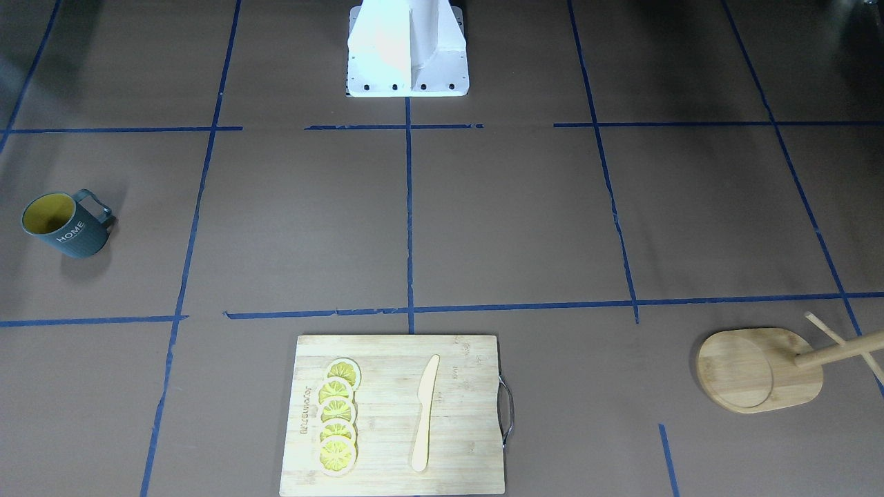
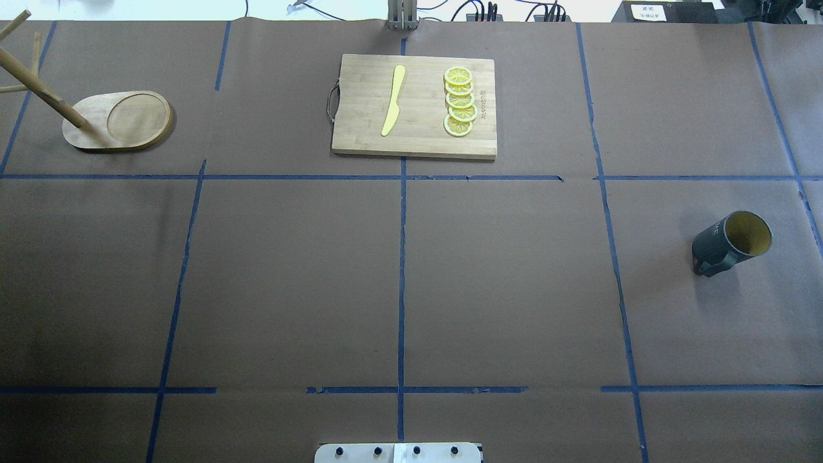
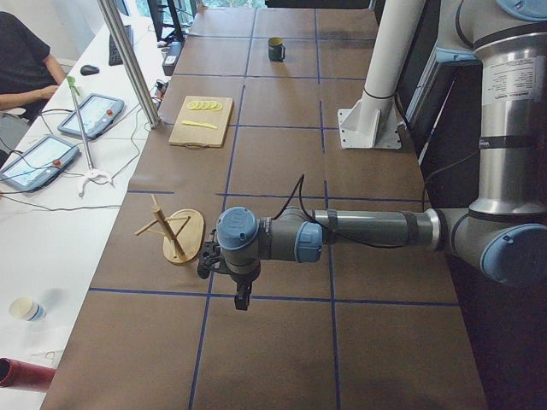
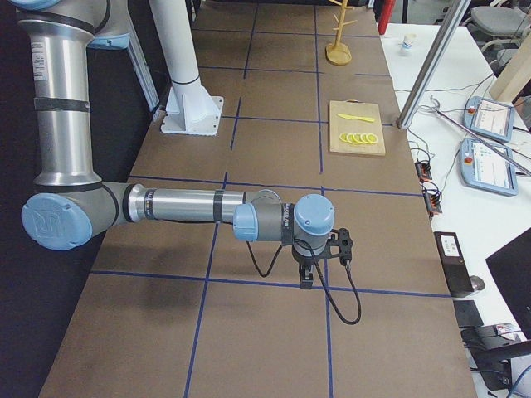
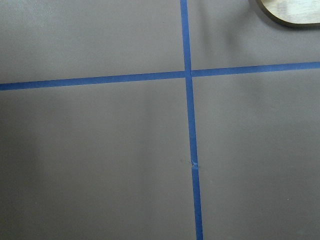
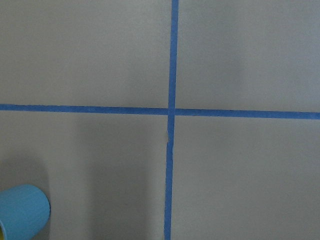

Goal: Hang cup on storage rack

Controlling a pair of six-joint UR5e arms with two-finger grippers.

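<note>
The cup [image 1: 65,224], dark teal with a yellow inside and "HOME" on its side, stands upright on the robot's right part of the table [image 2: 733,241]. A blue rounded edge at the lower left of the right wrist view [image 6: 22,212] may be it. The storage rack [image 2: 119,121], an oval bamboo base with a post and thin pegs, stands far left [image 1: 760,369]. My left gripper [image 3: 243,299] hangs high above the table near the rack [image 3: 175,235]. My right gripper [image 4: 305,280] hangs high over the table's right end. I cannot tell whether either is open or shut.
A bamboo cutting board [image 2: 415,106] with several lemon slices [image 2: 460,101] and a wooden knife [image 2: 392,99] lies at the far middle. The white robot base [image 1: 407,48] stands at the near middle. Blue tape lines grid the brown table. An operator and tablets [image 3: 85,115] sit beyond the far edge.
</note>
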